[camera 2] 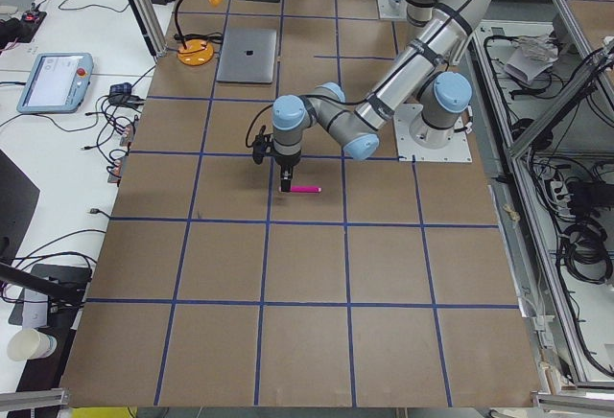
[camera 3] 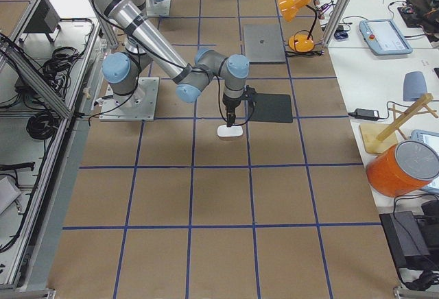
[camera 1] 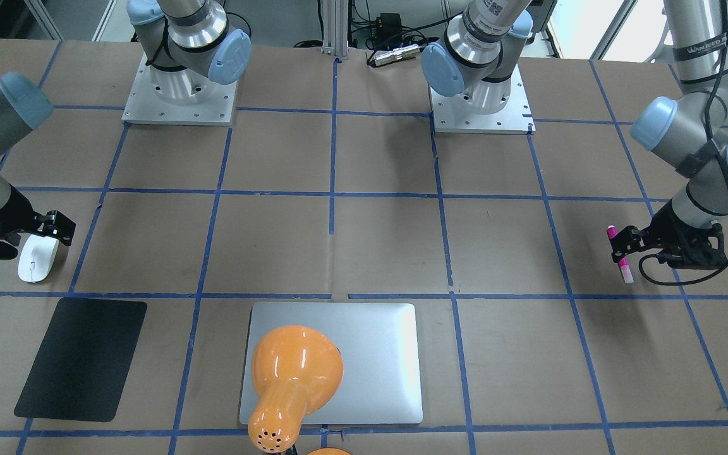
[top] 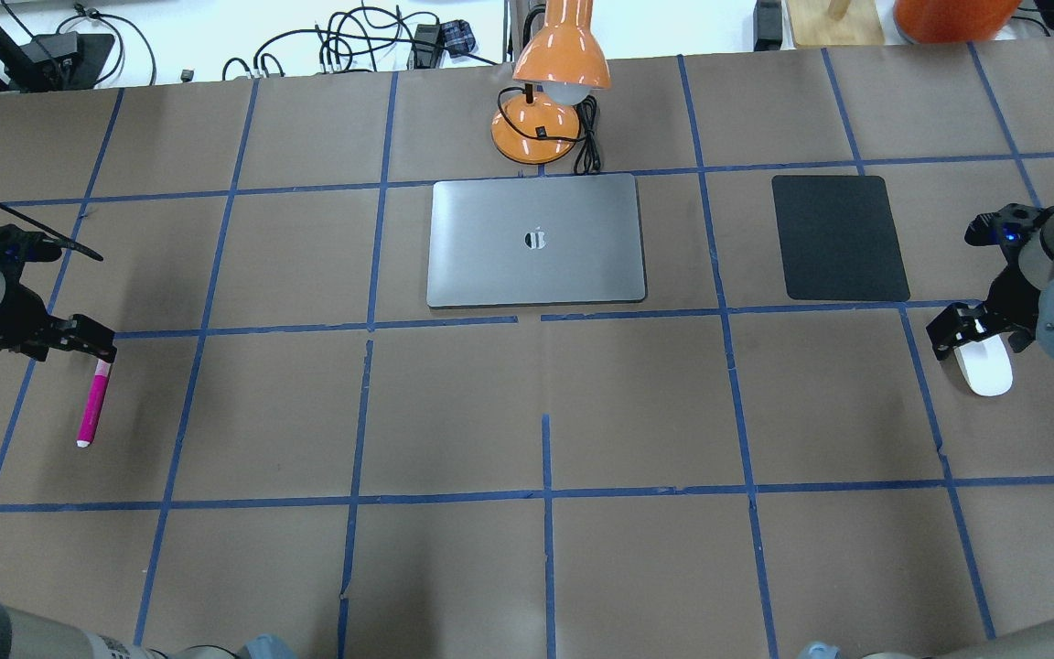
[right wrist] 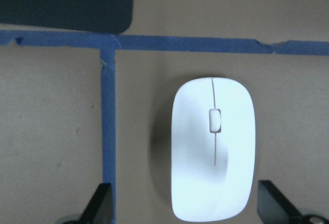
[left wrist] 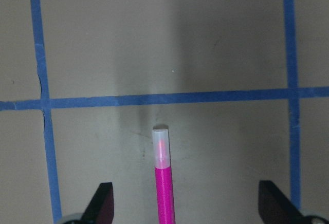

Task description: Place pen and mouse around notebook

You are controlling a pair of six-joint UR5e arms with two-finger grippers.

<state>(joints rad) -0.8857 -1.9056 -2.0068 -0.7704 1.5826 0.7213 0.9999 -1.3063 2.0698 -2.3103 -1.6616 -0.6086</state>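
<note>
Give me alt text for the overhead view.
Two robot arms work at a brown table taped into blue squares: the left gripper is open over a pink pen on the left, the right gripper open over a white mouse on the right. A closed silver notebook lies far centre, an orange lamp behind it, a black mat to its right.

On the table there are one pink pen, one white mouse, one silver notebook, one black mat, one orange lamp and two robot arms.
</note>
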